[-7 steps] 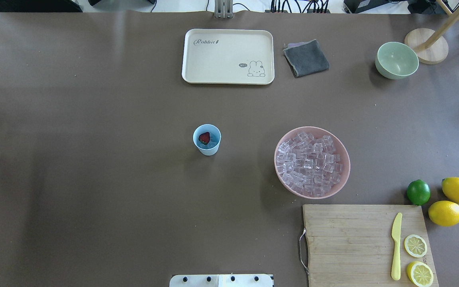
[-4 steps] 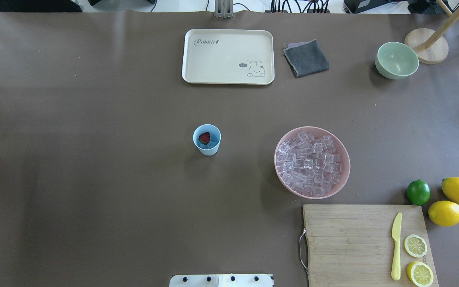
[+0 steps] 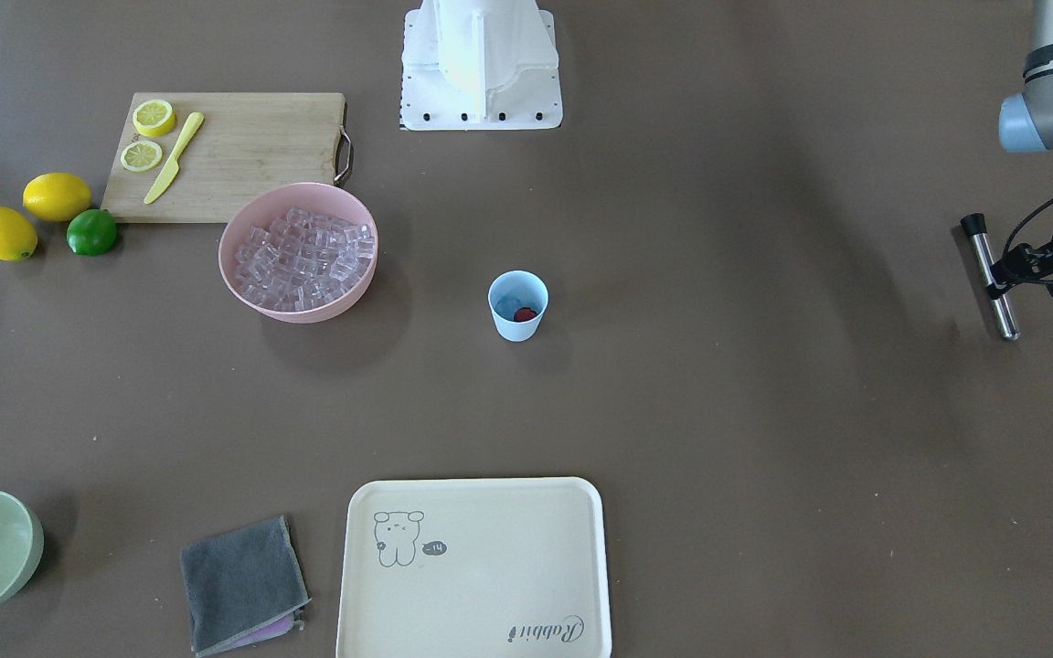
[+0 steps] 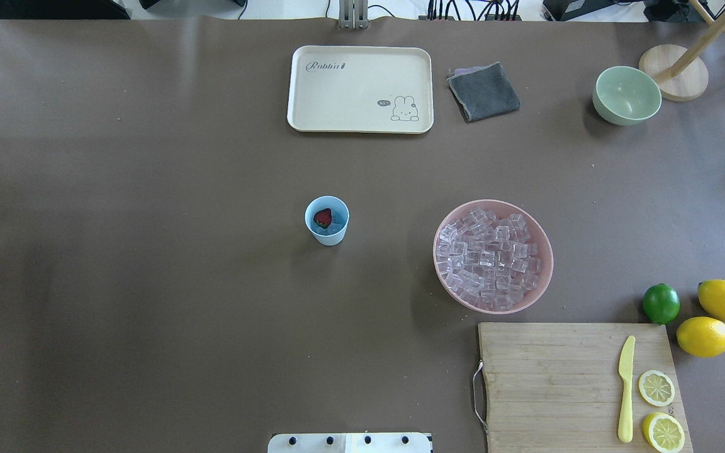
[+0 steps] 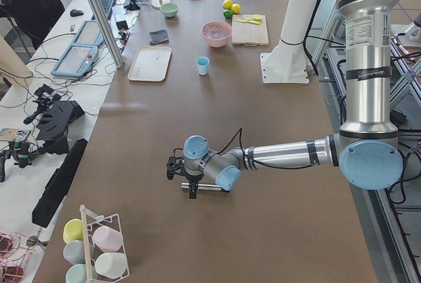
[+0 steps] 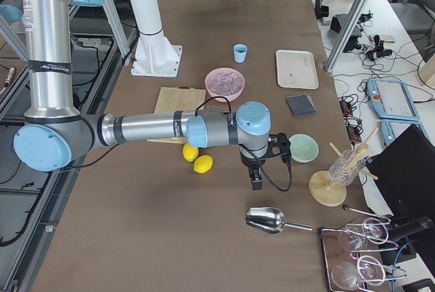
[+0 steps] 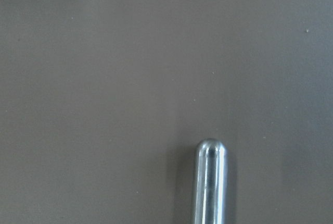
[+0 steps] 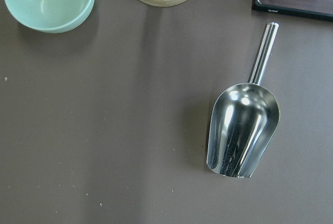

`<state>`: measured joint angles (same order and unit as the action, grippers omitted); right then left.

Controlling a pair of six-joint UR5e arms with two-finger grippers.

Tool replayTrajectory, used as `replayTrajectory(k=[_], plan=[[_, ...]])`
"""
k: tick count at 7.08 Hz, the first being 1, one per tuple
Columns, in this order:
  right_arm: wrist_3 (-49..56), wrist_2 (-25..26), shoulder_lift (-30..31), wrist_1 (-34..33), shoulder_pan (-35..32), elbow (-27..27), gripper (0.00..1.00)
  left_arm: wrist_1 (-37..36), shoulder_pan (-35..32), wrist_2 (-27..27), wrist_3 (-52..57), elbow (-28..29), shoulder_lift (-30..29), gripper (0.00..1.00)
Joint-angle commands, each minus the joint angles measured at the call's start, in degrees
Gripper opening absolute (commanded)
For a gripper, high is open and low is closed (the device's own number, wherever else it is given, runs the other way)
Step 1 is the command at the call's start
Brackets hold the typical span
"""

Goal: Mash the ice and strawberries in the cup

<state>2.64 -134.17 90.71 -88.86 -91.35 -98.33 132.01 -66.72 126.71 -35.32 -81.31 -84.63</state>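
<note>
My left arm (image 5: 283,154) stretches out low and level, left end effector (image 3: 1000,270) at a metal rod (image 3: 1005,315) on the counter (image 3: 764,411), cup (image 3: 518,305) far from it.

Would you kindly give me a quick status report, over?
Left end effector at muddler, grip unclear; right end effector near scoop, state unclear. Strawberry whole in cup. Bowl of ice apart from cup.
</note>
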Motion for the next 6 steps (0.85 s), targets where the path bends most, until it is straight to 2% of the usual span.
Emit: replayTrajectory(k=[1,4,5,6], plan=[[0.0,0.0,0.1,0.0,0.0,-0.2,1.00,0.6,1.8,-0.5,-0.4,0.4,0.1,0.76],[0.0,0.1,0.0,0.0,0.0,-0.2,1.00,0.7,2.8,-0.6,0.3,1.3,0.2,0.60],[0.0,0.1,0.0,0.0,0.0,-0.3,1.00,0.6,2.8,-0.6,0.3,1.2,0.1,0.47],[0.0,0.1,0.0,0.0,0.0,-0.2,1.00,0.7,2.8,-0.6,0.3,1.2,0.2,0.22]])
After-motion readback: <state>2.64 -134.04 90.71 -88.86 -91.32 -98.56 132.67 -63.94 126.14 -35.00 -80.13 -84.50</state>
